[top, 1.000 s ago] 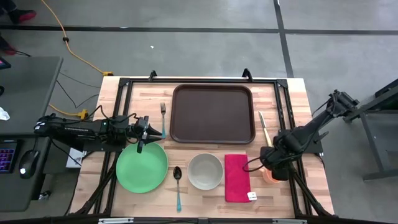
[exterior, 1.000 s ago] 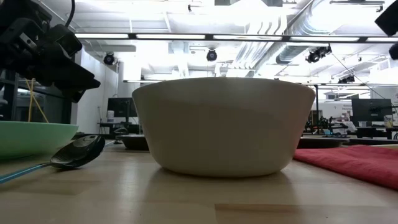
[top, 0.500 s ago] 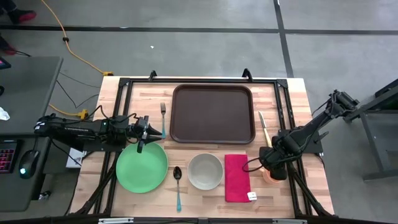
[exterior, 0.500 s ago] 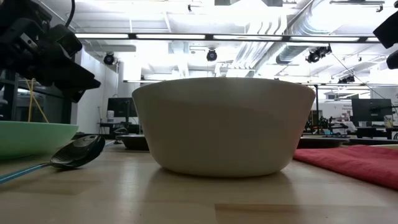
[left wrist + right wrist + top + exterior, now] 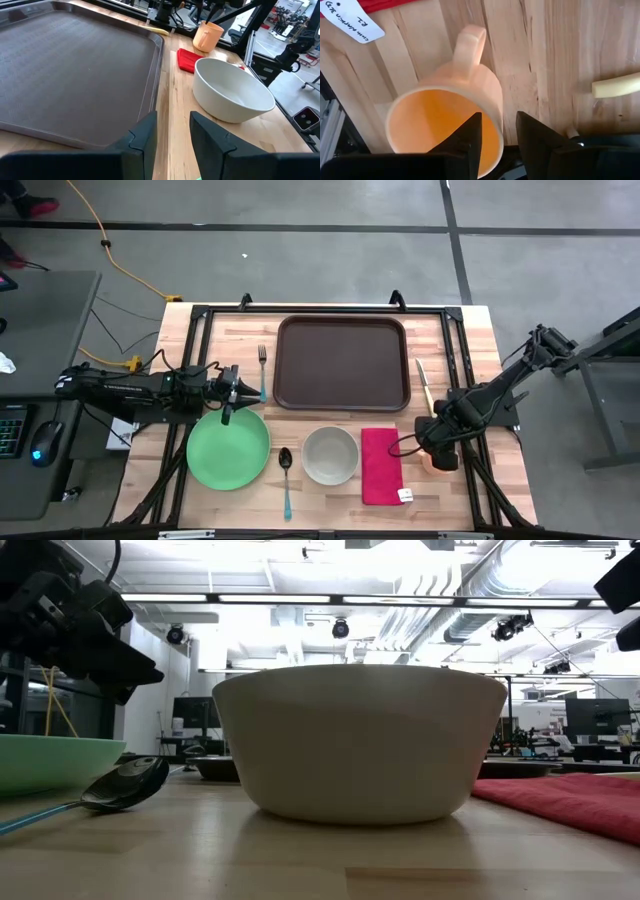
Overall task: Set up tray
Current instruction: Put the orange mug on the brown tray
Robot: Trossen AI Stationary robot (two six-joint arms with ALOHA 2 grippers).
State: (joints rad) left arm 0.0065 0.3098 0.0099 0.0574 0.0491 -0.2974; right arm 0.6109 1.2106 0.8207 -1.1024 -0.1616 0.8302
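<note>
Tray (image 5: 343, 363), dark brown, lies flat at the far middle of the wooden tabletop (image 5: 465, 350), nothing on it. Left tool (image 5: 232, 393) hovers over the green plate's (image 5: 228, 450) far edge, beside the fork (image 5: 262, 358), fingers slightly apart, pinching nothing. Right tool (image 5: 497, 135) hangs above the orange mug (image 5: 445, 107), fingers parted astride its rim.

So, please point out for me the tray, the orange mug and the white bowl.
tray (image 5: 343, 363), high view, middle of its flat brown floor.
orange mug (image 5: 437, 117), right wrist view, inside of the cup.
white bowl (image 5: 358, 740), low view, front of its outer wall.
</note>
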